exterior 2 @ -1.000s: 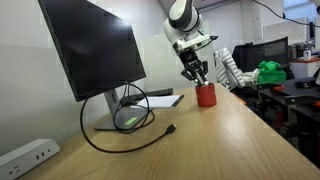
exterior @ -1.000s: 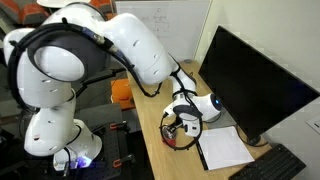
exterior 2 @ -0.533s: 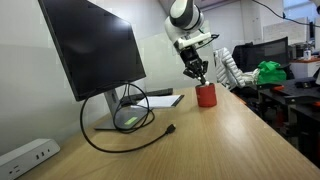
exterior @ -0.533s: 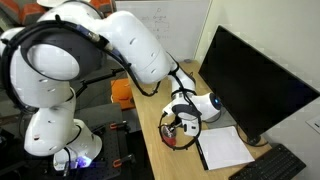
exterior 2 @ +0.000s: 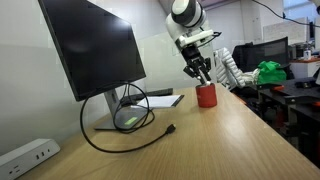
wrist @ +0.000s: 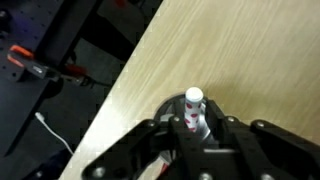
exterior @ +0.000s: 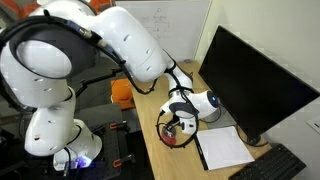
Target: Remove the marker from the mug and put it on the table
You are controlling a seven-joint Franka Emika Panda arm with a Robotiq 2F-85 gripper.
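The marker point(wrist: 194, 108) is a pale stick with red dots, standing upright between my fingers in the wrist view. My gripper point(wrist: 195, 126) is partly open around it, right over the mug point(wrist: 168, 104), whose dark rim shows below the jaws. In an exterior view my gripper point(exterior 2: 201, 70) hangs just above the small red mug point(exterior 2: 206, 96) on the light-wood table point(exterior 2: 225, 140). In an exterior view point(exterior: 181, 119) the gripper point(exterior: 186, 128) covers part of the mug. The marker's lower end is hidden by the fingers.
A large black monitor point(exterior 2: 95, 50) stands next to the mug, with a looped black cable point(exterior 2: 120, 128) at its foot. A white sheet of paper point(exterior: 225, 148) and a keyboard point(exterior: 272, 165) lie nearby. An orange block point(exterior: 121, 93) sits beyond the table edge.
My gripper has risen slightly above the mug with the marker between its fingers. The mug has not moved.
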